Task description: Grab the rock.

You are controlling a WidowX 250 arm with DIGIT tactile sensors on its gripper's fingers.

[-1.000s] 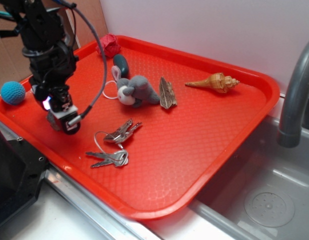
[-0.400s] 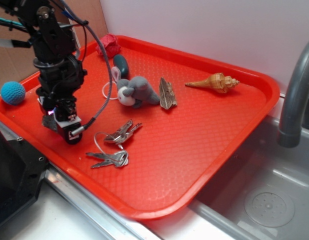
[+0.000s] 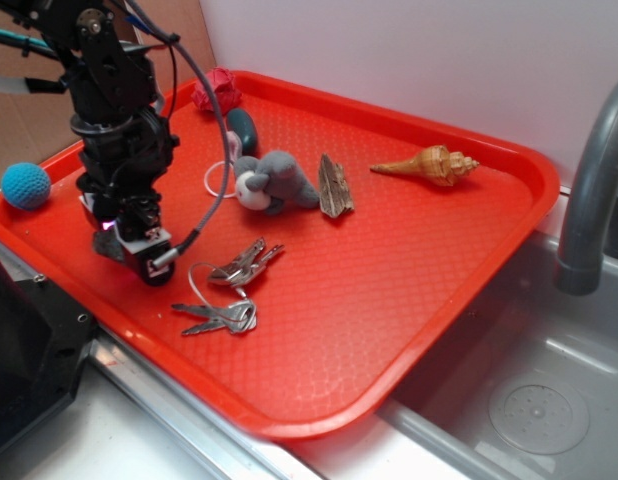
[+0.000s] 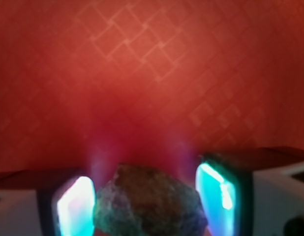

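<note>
The rock (image 4: 149,201) is a lumpy grey-brown stone that fills the gap between my gripper's two glowing pads (image 4: 76,206) in the wrist view. Both pads touch its sides. In the exterior view only a dark bit of the rock (image 3: 107,248) shows behind the fingers. My gripper (image 3: 139,255) points down at the left front of the red tray (image 3: 529,190), with its fingertips at the tray floor. In the wrist view the gripper (image 4: 147,174) is shut on the rock.
On the tray lie keys (image 3: 234,290) just right of the gripper, a grey plush mouse (image 3: 274,182), a wood shard (image 3: 335,187), a teal pebble (image 3: 242,130), a red crumpled lump (image 3: 217,92) and a shell (image 3: 429,165). A blue ball (image 3: 26,185) sits at the left rim. Faucet (image 3: 589,200) and sink (image 3: 529,400) are to the right.
My gripper has moved down and slightly right onto the rock, which earlier showed beside the fingers and is now mostly hidden between them.
</note>
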